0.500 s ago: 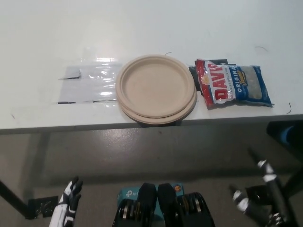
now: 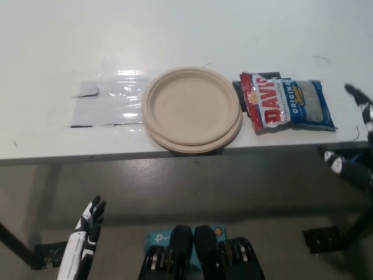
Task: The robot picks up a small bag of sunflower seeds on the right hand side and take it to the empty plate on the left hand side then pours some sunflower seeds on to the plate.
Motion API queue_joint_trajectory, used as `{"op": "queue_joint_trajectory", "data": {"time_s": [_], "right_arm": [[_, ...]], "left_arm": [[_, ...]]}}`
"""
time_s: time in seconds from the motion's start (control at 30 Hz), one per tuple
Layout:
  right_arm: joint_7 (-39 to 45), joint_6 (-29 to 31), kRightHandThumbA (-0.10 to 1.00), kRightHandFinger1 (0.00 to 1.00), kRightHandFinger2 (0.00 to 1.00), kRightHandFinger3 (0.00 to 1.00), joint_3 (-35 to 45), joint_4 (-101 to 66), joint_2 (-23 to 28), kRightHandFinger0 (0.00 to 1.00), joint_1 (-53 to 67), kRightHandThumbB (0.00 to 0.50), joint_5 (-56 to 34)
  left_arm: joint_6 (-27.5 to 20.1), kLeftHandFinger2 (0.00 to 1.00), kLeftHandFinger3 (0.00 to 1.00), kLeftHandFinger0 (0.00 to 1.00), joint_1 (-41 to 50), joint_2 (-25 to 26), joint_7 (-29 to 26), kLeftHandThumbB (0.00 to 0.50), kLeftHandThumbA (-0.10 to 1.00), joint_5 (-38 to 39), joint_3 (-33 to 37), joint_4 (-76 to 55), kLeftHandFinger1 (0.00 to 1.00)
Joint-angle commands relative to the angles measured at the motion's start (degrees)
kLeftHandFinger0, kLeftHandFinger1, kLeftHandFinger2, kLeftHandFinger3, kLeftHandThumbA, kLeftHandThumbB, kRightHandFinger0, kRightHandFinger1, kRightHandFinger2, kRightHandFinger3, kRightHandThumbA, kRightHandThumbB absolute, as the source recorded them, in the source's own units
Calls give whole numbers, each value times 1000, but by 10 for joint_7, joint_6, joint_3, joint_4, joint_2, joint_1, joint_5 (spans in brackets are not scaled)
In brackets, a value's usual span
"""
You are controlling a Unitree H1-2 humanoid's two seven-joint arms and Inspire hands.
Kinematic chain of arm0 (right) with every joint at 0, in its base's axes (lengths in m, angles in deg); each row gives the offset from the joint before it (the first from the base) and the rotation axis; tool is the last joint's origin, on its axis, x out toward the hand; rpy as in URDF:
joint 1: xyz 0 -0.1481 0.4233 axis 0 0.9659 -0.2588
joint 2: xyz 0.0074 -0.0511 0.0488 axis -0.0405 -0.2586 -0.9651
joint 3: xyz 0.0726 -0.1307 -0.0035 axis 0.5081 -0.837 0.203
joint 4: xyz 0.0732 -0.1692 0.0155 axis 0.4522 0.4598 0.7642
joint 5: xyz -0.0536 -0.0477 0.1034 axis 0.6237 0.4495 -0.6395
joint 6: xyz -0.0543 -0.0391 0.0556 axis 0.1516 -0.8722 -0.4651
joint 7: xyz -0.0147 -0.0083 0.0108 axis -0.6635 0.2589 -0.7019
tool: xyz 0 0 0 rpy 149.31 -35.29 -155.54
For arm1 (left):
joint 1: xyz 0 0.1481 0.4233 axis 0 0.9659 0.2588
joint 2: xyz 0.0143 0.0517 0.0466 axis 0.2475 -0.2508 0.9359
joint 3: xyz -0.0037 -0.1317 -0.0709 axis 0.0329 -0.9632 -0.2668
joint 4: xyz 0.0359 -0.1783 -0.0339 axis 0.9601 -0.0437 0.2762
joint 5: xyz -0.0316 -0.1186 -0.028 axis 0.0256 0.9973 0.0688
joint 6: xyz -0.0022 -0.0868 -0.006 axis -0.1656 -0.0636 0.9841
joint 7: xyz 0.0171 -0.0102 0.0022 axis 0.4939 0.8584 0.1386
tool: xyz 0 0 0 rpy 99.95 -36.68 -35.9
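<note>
White table fills the upper half of frame, its front edge running across mid-frame. On it, centre: stacked paper plates, top one empty, front rim hanging slightly over the edge. Left of the plates, a clear plastic sheet lying flat. Just right of the plates, the bag of DAVID sunflower seeds lies flat, upper right of centre, w/ a dark object under its left end, can't tell what. My right hand is at the far right edge, near the bag's right end but not touching, fingers spread, holding nothing. My left hand rests low at bottom left, off the table, fingers loose and empty. Bag looks light, soft, crinkly and prob. slick; contents will shift. I'd pinch the right end or long edge, where film bunches.
</note>
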Motion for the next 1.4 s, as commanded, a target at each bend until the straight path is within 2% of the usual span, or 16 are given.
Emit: {"op": "queue_joint_trajectory", "data": {"time_s": [0.0,0.13,0.27,0.4,0.5,0.77,0.93,1.17,1.37], "right_arm": [[29,-50,782,1000,1000,1000,-10,29,18,1000,-43,288,32],[43,-71,865,1000,1000,1000,-46,95,35,1000,-101,334,76],[62,-90,902,1000,1000,1000,-77,135,45,1000,-142,335,94],[63,-99,888,1000,1000,1000,-94,166,49,1000,-170,336,106],[65,-109,909,1000,1000,1000,-104,189,48,1000,-185,354,115],[38,-103,905,1000,1000,1000,-105,225,37,1000,-203,334,114],[33,-98,928,1000,1000,1000,-104,240,32,1000,-212,327,113],[28,-102,967,1000,1000,1000,-107,250,27,1000,-216,330,125],[23,-98,974,1000,1000,1000,-105,256,22,1000,-217,317,125]], "left_arm": [[-13,1000,1000,1000,8,9,-4,0,1000,-12,2,-3,1000],[-18,1000,1000,1000,5,11,-2,1,1000,-4,-2,0,1000],[-11,1000,1000,1000,5,13,-4,11,1000,-12,-2,0,1000],[-13,1000,1000,1000,6,12,-1,0,1000,-8,0,0,1000],[-13,1000,1000,1000,14,11,1,0,1000,-5,1,-1,1000],[-16,1000,1000,1000,22,13,3,25,1000,-3,0,3,1000],[-15,1000,1000,1000,25,11,6,13,1000,10,-1,2,1000],[-13,1000,1000,1000,28,13,8,32,1000,10,1,0,1000],[-16,1000,1000,1000,31,11,7,28,1000,12,2,1,1000]]}}
